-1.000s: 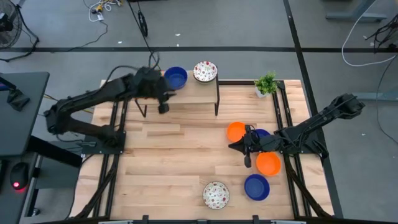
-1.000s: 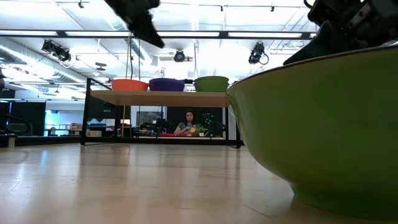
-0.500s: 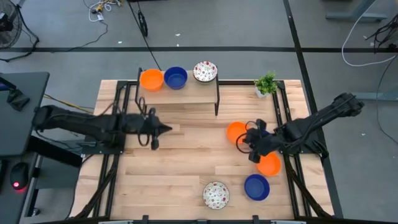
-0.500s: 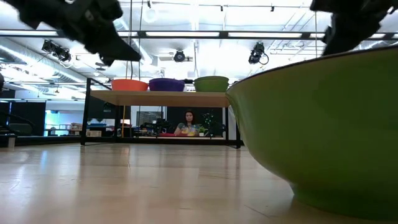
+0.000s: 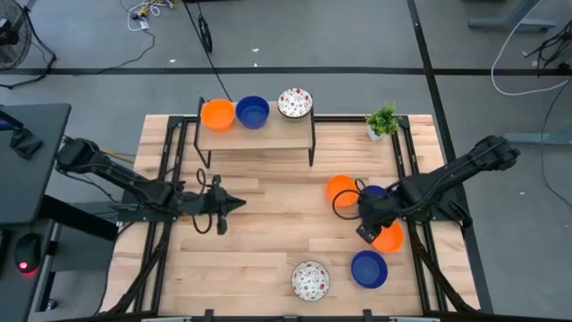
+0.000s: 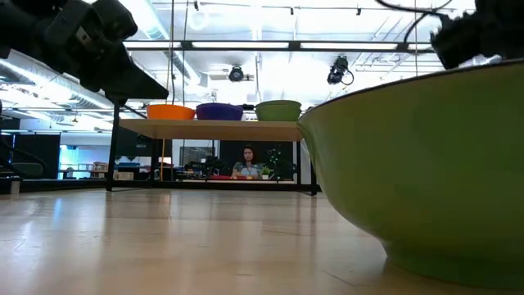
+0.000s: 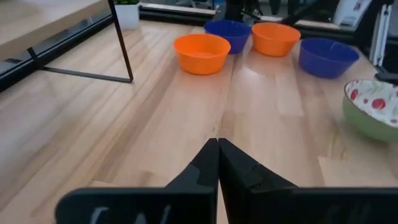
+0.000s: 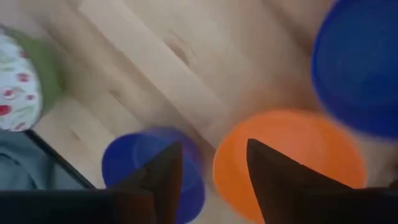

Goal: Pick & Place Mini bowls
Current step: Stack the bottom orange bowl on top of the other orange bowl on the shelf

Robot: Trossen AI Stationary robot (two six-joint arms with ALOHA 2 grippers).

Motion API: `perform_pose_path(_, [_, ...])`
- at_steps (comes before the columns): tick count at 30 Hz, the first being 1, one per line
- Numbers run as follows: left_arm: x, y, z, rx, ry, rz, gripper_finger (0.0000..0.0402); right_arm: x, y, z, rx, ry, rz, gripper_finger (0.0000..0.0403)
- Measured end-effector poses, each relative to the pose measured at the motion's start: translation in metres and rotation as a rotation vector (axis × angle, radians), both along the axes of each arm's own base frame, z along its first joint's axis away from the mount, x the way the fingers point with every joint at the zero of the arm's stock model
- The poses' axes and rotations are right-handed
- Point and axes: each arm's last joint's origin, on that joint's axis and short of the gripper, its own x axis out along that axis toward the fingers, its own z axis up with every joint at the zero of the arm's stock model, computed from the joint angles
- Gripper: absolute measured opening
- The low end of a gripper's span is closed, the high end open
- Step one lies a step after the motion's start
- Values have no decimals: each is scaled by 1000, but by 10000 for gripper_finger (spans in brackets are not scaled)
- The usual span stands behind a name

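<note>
- Shelf (image 5: 268,134) at the table's back edge carries three bowls: orange (image 5: 217,114), blue (image 5: 253,112), speckled (image 5: 294,103).
- Five bowls on the table (image 5: 259,241) itself: orange (image 5: 340,190) right of centre, a blue one (image 5: 375,191) just beside it and mostly under the arm, orange (image 5: 389,238) near the right edge, blue (image 5: 368,268) and speckled (image 5: 310,280) by the front edge.
- Left claw (image 5: 234,203) sits low over the left-centre of the table, fingers pressed together, holding nothing, pointing toward the loose bowls.
- Right claw (image 5: 374,234) hovers above the right-edge orange bowl, fingers spread, nothing in them; wrist view looks down on that bowl's rim.
- Step, as I judge it: right arm lining up a pick on that orange bowl.
- Next move calls for dropping one finger inside the rim, one outside, then pinching; the blue bowl near it leaves little room, so a nudge is the risk.
- Plant (image 5: 382,120) at the back right corner, not involved.
</note>
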Motion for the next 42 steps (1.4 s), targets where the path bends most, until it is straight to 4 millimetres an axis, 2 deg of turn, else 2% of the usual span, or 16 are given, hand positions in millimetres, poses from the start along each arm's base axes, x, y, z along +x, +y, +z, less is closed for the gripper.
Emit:
perform_pose_path(4, [2, -3, -5, 12, 22, 1, 12, 7, 11, -17, 9, 124, -91, 173])
perform_pose_path(12, [3, -3, -7, 5, 33, 5, 13, 21, 28, -48, -43, 257, -186, 139])
perform_pose_path(19, [3, -5, -7, -9, 34, -15, 14, 25, 33, -68, -95, 334, -193, 110])
perform_pose_path(23, [2, -7, -7, -9, 33, -28, 14, 26, 34, -72, -115, 341, -163, 77])
perform_pose_path(29, [2, -10, -6, -5, 18, -46, 14, 28, 37, -68, -79, 306, -69, 9])
perform_pose_path(34, [4, -11, 1, 41, -35, -76, 14, 36, 41, -46, -66, 257, 53, 15])
perform_pose_path(38, [7, -10, 9, 110, -109, -97, 14, 46, 43, -24, -61, 193, 200, 5])
perform_pose_path(42, [11, -6, 15, 152, -139, -111, 14, 58, 38, -5, -119, 91, 369, 8])
